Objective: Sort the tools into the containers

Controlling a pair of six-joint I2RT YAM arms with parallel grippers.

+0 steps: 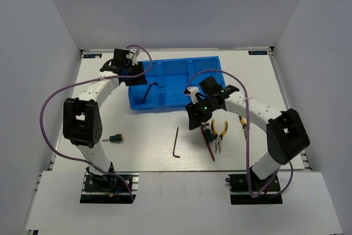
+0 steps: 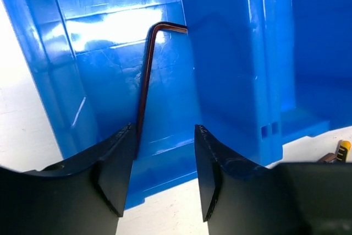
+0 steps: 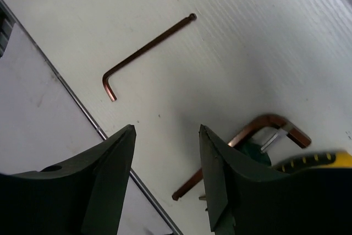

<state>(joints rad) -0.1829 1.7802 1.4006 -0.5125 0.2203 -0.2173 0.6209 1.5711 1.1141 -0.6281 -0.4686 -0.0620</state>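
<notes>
Right end effector [image 3: 168, 158] hangs wide open and empty near the bunched hex key [image 3: 242, 135], screwdriver [image 3: 254, 152] and pliers [image 3: 313, 160]; closing there could snag two tools together.

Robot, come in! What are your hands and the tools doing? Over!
Left gripper open at the blue bin, hex key inside. Right gripper open, empty, near a loose hex key. Pliers, green screwdriver unsorted on table. Nothing in the way.
</notes>
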